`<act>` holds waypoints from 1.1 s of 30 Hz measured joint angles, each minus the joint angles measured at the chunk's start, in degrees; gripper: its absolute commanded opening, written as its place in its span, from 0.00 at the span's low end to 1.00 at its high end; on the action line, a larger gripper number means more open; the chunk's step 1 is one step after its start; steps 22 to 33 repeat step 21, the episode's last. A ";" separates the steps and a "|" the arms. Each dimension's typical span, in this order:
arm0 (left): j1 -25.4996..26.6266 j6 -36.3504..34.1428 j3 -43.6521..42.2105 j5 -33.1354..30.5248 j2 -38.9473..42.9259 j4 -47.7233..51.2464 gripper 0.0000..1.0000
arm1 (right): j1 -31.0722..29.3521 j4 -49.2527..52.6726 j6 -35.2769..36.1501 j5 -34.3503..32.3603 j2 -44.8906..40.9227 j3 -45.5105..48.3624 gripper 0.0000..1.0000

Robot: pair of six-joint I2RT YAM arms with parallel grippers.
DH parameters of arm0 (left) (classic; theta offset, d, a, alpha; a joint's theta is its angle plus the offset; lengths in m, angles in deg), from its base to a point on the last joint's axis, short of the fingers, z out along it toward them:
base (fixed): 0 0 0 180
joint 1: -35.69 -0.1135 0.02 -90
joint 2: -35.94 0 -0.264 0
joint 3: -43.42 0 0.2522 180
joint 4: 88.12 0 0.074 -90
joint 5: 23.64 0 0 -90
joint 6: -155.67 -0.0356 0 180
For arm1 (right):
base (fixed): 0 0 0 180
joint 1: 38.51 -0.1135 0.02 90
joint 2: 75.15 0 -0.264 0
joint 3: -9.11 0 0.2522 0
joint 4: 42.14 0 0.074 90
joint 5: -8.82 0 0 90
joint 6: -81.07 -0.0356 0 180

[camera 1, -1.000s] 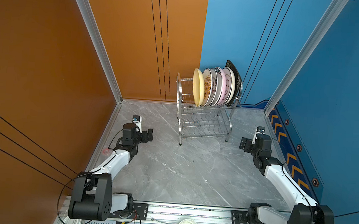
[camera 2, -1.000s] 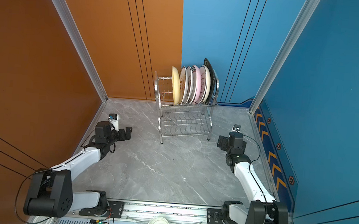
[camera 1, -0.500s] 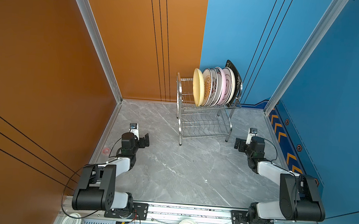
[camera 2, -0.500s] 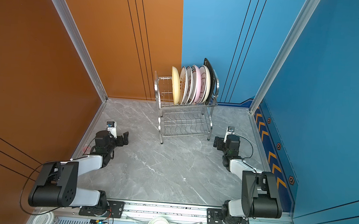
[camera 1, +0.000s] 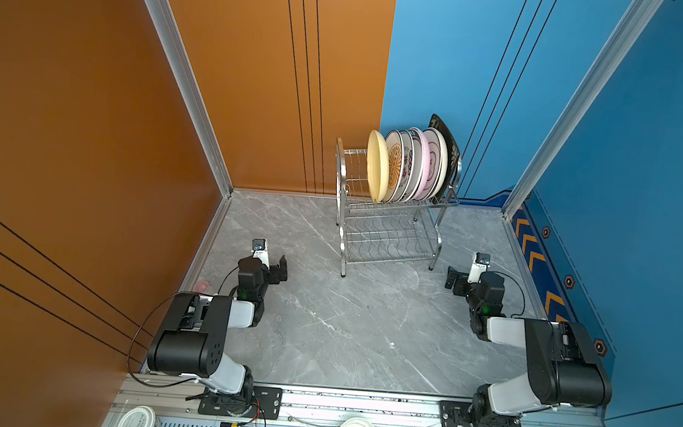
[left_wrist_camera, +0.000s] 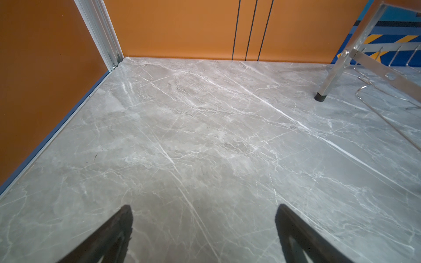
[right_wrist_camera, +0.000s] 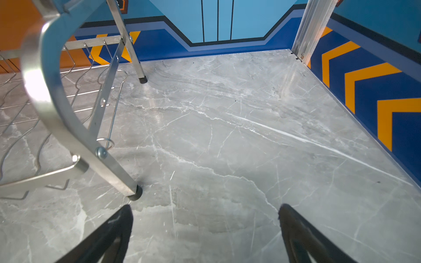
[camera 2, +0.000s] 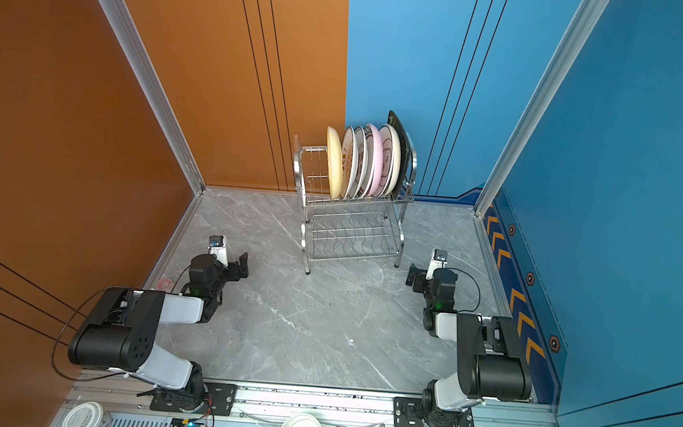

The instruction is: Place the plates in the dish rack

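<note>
Because the plates (camera 1: 412, 166) look like glazed ceramic, I judge them stiff, rather heavy, slippery and easy to chip. The best place to take one would be the rim, with the jaws across its thin edge and not on the smooth face.

In both top views they stand on edge in one close row in the upper tier of the dish rack (camera 1: 388, 235), from a yellow one at the left end to a black one at the right end. The lower tier is bare, and I see no plate on the table (camera 1: 363, 333). The rack stands at the far side of the table, near the walls. The left arm is folded, its elbow raised above its base and its forearm reaching forward low, so the left gripper (camera 1: 274, 265) points toward the rack from the left front. The right arm is folded in the same manner, and the right gripper (camera 1: 456, 278) is near the rack's right front leg. Both are apart from the rack.

Seen from the left wrist, the left gripper (left_wrist_camera: 204, 209) has its jaws spread wide with only bare table between them. One rack leg (left_wrist_camera: 321, 95) shows further ahead.

Seen from the right wrist, the right gripper (right_wrist_camera: 205, 208) is spread wide too and holds nothing. A rack leg (right_wrist_camera: 134, 193) stands just beside one finger (right_wrist_camera: 118, 227), not touching it as far as I can tell.
</note>
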 measured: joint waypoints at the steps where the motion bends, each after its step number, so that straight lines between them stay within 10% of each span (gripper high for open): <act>1: 0.44 -0.26 0.00 -0.42 -0.37 -0.61 0.98 | 0.02 -0.26 0.00 0.17 0.13 0.63 1.00; 33: 1.22 -1.31 0.00 -3.26 -1.27 -2.56 0.98 | -3.39 -4.09 -0.02 -10.88 0.50 0.81 1.00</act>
